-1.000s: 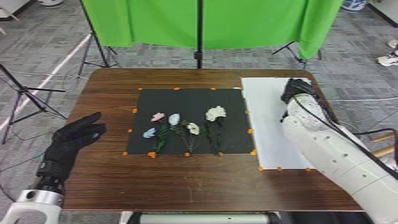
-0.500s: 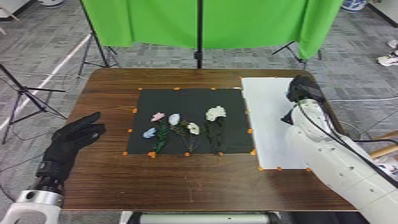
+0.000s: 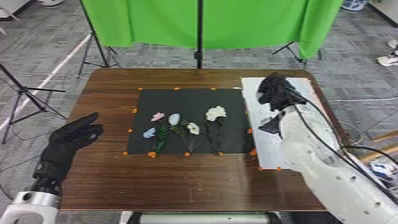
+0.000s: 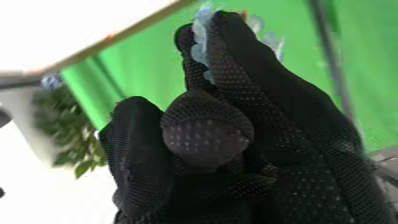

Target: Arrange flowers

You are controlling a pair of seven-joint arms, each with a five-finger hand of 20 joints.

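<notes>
The right hand [image 3: 278, 94] has moved left over the white sheet [image 3: 275, 161], pale blue petals [image 4: 202, 37] beside it, grip unclear; the left hand [image 3: 73, 136] stays relaxed, thumb apart.

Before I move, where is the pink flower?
In the head view, the pink flower lies at left on the black mat, beyond the blue flower and beside a whitish flower.

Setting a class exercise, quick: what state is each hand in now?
Left hand: open, holding nothing.
Right hand: closed on a pale blue thing, seemingly a flower.
</notes>
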